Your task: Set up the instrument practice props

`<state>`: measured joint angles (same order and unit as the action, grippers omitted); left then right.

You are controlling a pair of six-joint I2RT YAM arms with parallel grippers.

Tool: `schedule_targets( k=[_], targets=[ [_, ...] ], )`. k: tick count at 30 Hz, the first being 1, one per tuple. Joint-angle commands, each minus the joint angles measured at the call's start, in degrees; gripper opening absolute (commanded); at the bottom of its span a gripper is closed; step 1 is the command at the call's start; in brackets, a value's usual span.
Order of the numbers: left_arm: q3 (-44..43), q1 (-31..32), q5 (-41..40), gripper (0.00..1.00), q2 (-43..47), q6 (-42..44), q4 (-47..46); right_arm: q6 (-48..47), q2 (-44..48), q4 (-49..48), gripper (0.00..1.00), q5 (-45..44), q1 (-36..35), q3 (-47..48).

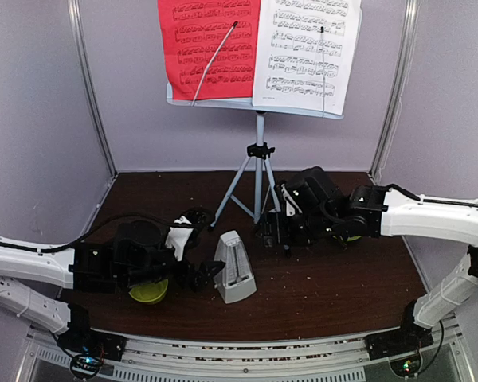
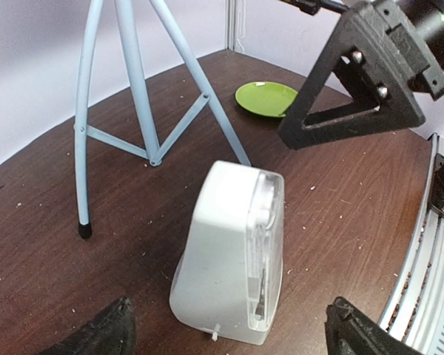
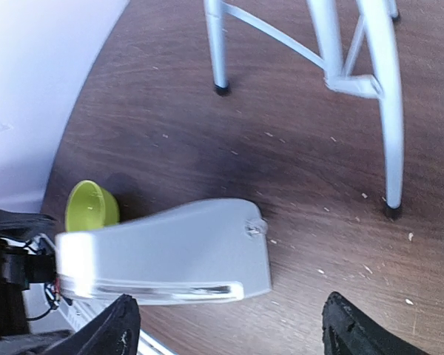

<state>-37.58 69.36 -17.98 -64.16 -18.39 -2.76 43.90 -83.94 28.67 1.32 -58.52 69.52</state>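
Observation:
The red sheet (image 1: 209, 44) and the white sheet (image 1: 307, 49) rest side by side on the pale music stand (image 1: 259, 107), whose tripod (image 1: 256, 183) stands at the back middle. The white metronome (image 1: 235, 278) stands upright on the table in front of the tripod. My left gripper (image 1: 203, 274) is open just left of it; in the left wrist view the metronome (image 2: 233, 259) stands ahead of the open gripper (image 2: 231, 329), not touched. My right gripper (image 1: 275, 231) is open and empty behind the metronome, which shows in the right wrist view (image 3: 170, 255) beyond the gripper (image 3: 233, 325).
A lime-green bowl (image 1: 149, 290) sits under my left arm and shows in the right wrist view (image 3: 91, 205). A lime-green plate (image 2: 266, 97) lies under the right arm. Tripod legs (image 3: 385, 111) stand close to the right gripper. Purple walls enclose the table.

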Motion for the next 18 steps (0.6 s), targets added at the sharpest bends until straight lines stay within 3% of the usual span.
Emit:
schedule_targets(
  k=[1,5,9,11,18],
  targets=[
    [1.9,-0.5,0.6,0.89,2.2,-5.5,0.4,-1.2,1.2,-5.1,0.83,1.0,0.9,-7.4],
    [7.6,-2.1,0.8,0.78,7.8,-12.4,-0.3,-4.9,-3.0,-4.8,0.73,0.9,0.9,-8.1],
    [9.4,-7.6,2.4,0.61,9.1,-17.9,6.5,-7.1,-7.1,-6.3,0.65,0.6,1.0,-7.5],
    [9.0,-11.0,6.1,0.52,6.8,-18.3,7.9,-8.7,-8.9,-6.8,0.63,0.5,1.1,-7.5],
    [1.5,-14.9,13.6,0.44,-6.8,-14.4,7.4,-11.4,-13.4,-11.6,0.60,3.7,1.3,-9.5]
  ],
)
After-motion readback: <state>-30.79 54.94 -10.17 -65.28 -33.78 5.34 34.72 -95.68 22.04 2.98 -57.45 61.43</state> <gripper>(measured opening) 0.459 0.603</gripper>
